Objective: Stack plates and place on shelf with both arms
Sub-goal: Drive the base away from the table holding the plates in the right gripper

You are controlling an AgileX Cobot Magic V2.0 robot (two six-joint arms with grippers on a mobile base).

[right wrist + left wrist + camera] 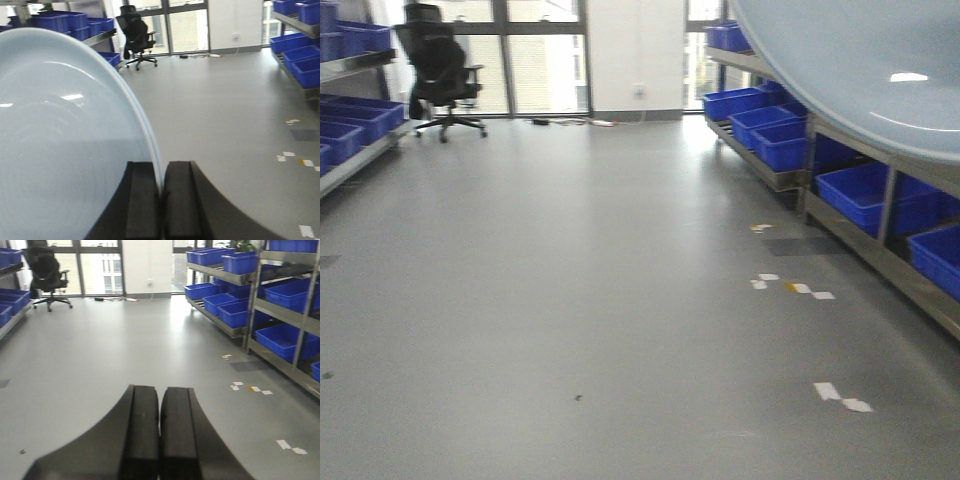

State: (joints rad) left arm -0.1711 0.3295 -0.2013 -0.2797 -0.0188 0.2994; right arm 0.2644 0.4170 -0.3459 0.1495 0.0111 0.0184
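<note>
My right gripper [163,167] is shut on the rim of a pale blue-white plate [60,125], held on edge and filling the left of the right wrist view. The rim looks doubled at the jaws; I cannot tell whether it is one plate or two stacked. The same plate [850,70] fills the top right corner of the front view, held in the air. My left gripper [160,390] is shut and empty, hanging over bare floor. A stainless-steel shelf rack [880,150] runs along the right wall, and shows in the left wrist view [282,315].
Blue crates [865,195] fill the right rack's tiers. Another rack with blue crates [350,125] lines the left wall. A black office chair [442,70] stands at the far left by the windows. Tape scraps [840,395] lie on the grey floor.
</note>
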